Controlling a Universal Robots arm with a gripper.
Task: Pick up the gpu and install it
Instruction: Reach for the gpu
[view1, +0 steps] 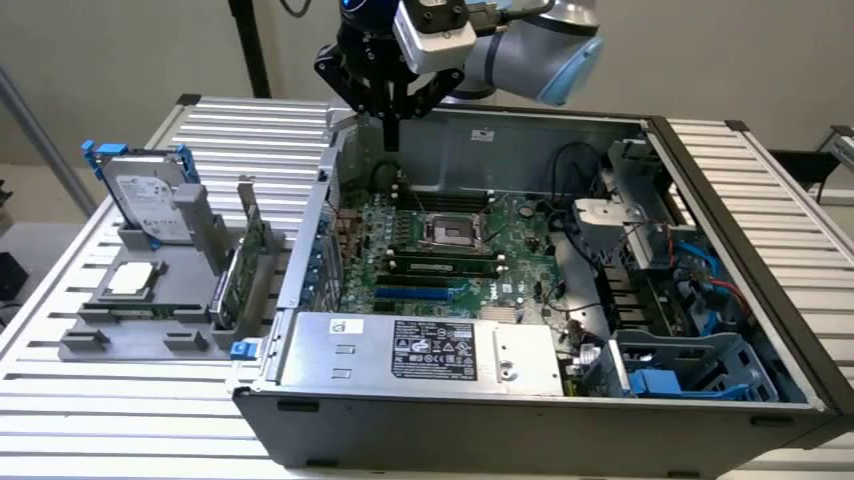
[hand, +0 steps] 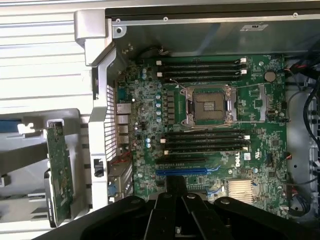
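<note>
The gpu (view1: 248, 262) stands on edge in a slot of the grey holder (view1: 134, 325), left of the open computer case in the exterior view. It is a thin card with a green board face and a silver bracket at its top. The wrist view catches the gpu (hand: 60, 172) as a green strip beside the case wall. My gripper (view1: 391, 128) hangs above the case's far left corner, well away from the card. Its black fingers are shut with nothing between them. The wrist view looks past the gripper (hand: 175, 192) down onto the motherboard (hand: 250, 150) and its blue slot (hand: 181, 171).
The same holder carries a silver hard drive with blue rails (view1: 144, 203) and a small square CPU chip (view1: 130, 279). Inside the case (view1: 747, 300) are the motherboard (view1: 427, 215), a power supply (view1: 420, 350), cables and a blue-grey drive cage (view1: 681, 370). The case sits on a slatted metal table (view1: 120, 400).
</note>
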